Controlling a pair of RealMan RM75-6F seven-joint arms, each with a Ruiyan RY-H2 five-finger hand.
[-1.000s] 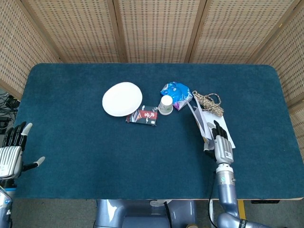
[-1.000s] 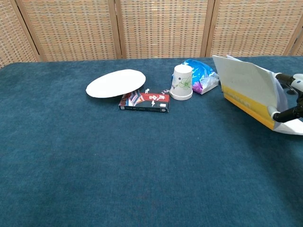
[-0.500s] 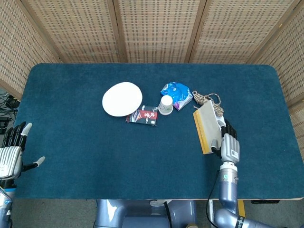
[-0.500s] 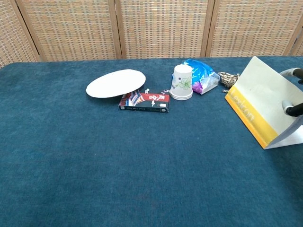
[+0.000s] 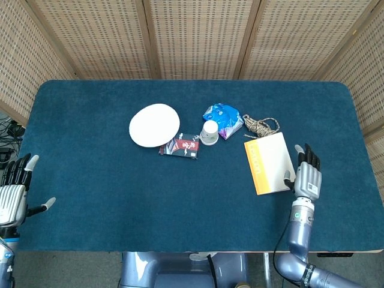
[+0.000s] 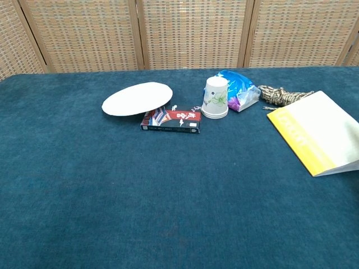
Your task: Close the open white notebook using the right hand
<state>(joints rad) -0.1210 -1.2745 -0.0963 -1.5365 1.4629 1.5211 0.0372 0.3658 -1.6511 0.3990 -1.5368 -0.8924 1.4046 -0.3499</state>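
The white notebook (image 5: pixel 269 162) with a yellow band along its spine lies flat and closed on the blue table, right of centre; the chest view shows the notebook (image 6: pixel 315 131) at its right edge. My right hand (image 5: pixel 306 174) is just right of the notebook, fingers spread and pointing away, its thumb near the notebook's right edge, holding nothing. My left hand (image 5: pixel 14 191) hovers at the table's near left corner, fingers apart and empty. Neither hand shows in the chest view.
A coil of rope (image 5: pixel 261 125) lies just behind the notebook. Further left are a blue packet (image 5: pixel 222 118), an upturned paper cup (image 5: pixel 209 132), a dark red box (image 5: pixel 180 146) and a white plate (image 5: pixel 154 125). Wicker screens stand behind the table.
The notebook's cover has swung down from upright to flat, so the notebook is closed. My right hand let it go and moved right, off the cover. The left hand stayed put.
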